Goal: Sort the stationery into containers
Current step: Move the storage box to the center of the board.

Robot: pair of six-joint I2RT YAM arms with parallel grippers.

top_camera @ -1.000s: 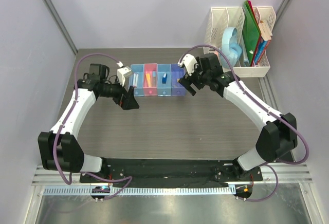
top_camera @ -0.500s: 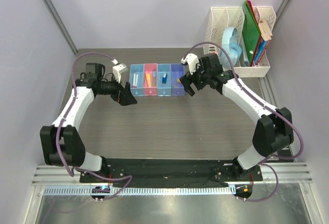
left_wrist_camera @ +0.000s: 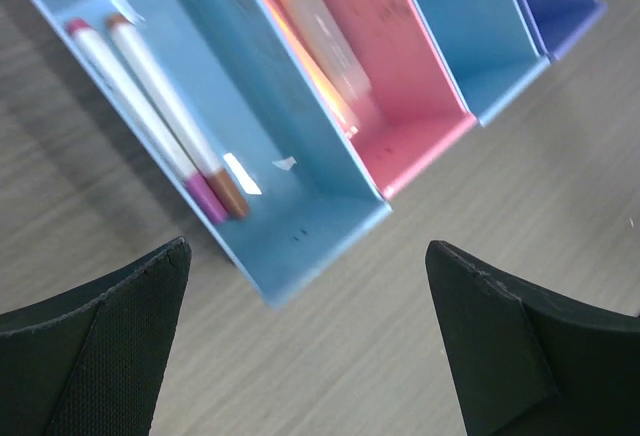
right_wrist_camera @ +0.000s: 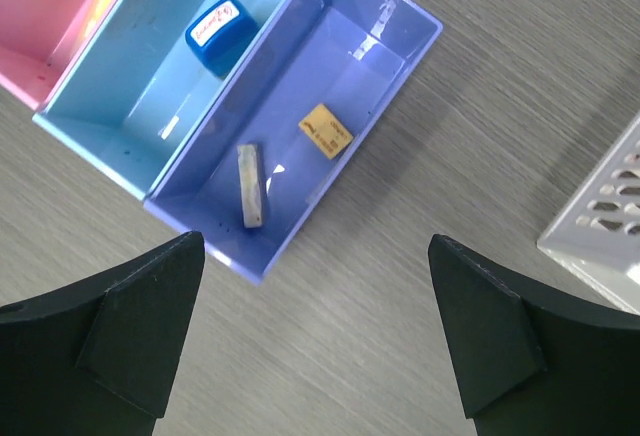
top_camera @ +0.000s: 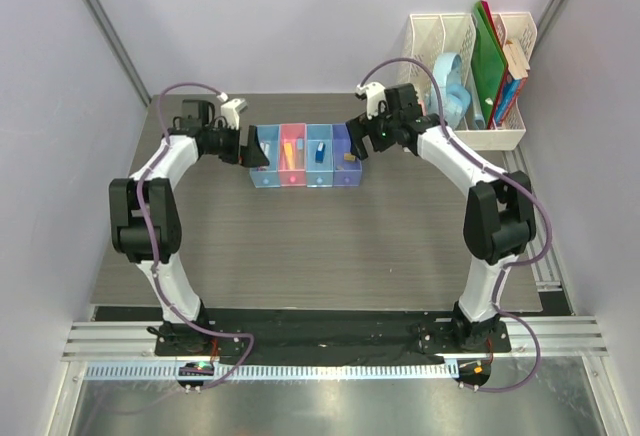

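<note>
The left gripper (left_wrist_camera: 308,248), jaws wide apart and holding nothing, hangs just above the near end of the outer light blue bin (left_wrist_camera: 330,211), where two thin pens (left_wrist_camera: 150,96) lie side by side; a yellow marker (left_wrist_camera: 320,41) lies in the pink bin (left_wrist_camera: 425,96) next to it. The right gripper (right_wrist_camera: 316,241), likewise spread and empty, hovers over the purple bin (right_wrist_camera: 400,31) at the row's other end, which holds a small tan block (right_wrist_camera: 326,131) and a pale stick (right_wrist_camera: 250,186), with a blue wedge (right_wrist_camera: 218,33) in the inner light blue bin (right_wrist_camera: 120,86) alongside. No loose stationery shows on the tabletop (right_wrist_camera: 400,356), so the sorting looks finished. The likely danger is a dipping finger catching a thin bin wall and dragging or tipping the joined row, spilling its contents; the right arm also sits near the white mesh rack (right_wrist_camera: 600,226)
</note>
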